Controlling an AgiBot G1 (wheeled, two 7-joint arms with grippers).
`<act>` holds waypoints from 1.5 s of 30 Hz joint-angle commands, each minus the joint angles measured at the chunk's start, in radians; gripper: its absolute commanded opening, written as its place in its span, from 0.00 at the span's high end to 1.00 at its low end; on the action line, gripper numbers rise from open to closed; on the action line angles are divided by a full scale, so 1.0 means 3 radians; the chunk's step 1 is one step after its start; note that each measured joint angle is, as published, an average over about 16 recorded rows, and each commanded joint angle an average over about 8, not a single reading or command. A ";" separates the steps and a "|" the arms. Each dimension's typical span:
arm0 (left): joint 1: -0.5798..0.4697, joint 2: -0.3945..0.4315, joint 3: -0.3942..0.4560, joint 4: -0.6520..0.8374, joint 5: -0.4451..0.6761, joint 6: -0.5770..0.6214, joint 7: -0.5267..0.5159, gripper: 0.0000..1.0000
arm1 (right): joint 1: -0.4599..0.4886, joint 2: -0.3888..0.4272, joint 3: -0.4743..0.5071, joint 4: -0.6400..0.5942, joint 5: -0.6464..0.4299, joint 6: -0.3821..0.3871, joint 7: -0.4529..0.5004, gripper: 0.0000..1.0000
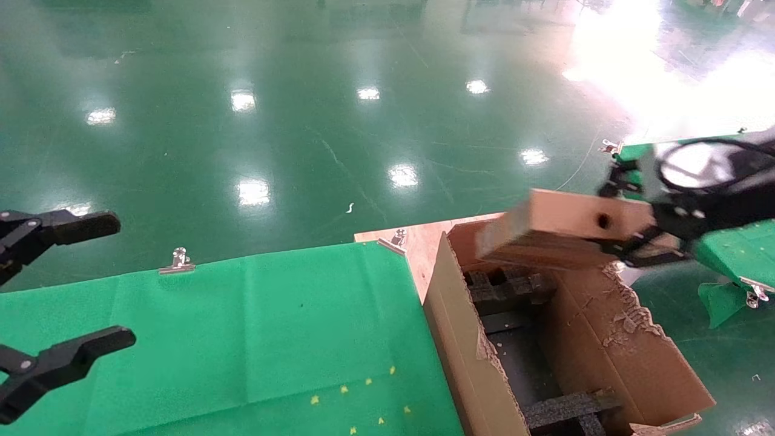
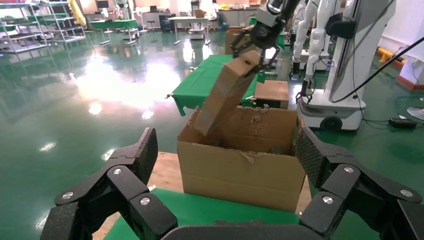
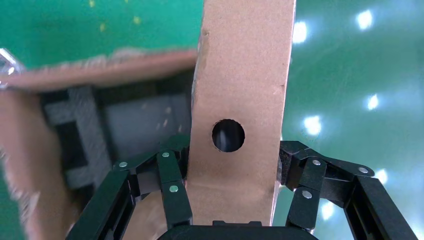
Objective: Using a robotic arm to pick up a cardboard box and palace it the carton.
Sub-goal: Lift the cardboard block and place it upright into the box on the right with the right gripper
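Cardboard box [image 1: 563,227]: clamped in our right pincer [image 1: 636,242], tilted partly into the carton [image 1: 605,339]; lifted, not yet fully lowered in. Left pincer [image 1: 54,303] apart, idle over the table [image 1: 242,327].

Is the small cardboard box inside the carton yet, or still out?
Partly in. The cardboard box, tilted and clamped in the right gripper, dips its lower end below the carton's rim; the rest sticks out above.

I count one cardboard box [image 1: 560,227], one carton [image 1: 563,345] and two grippers: left gripper [image 1: 57,297], right gripper [image 1: 651,239]. Four metal clips show: two [image 1: 177,261] [image 1: 396,237] on the near green cloth's [image 1: 242,339] far edge, two on the right-hand green cloth.
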 commanded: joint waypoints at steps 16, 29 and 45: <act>0.0001 -0.0001 0.0000 0.0001 0.0000 -0.0001 0.0000 0.00 | 0.0158 0.0388 -0.0360 -0.0053 -0.0074 0.0026 0.0022 1.00; 0.0001 -0.0001 0.0000 0.0001 0.0000 -0.0001 0.0000 0.00 | -0.0165 0.0532 -0.0469 -0.0197 0.0264 0.0342 0.0974 1.00; 0.0002 -0.0001 0.0000 0.0001 -0.0001 -0.0002 0.0000 0.00 | -0.0540 0.0902 -0.0608 0.0105 0.0636 0.1085 0.2421 1.00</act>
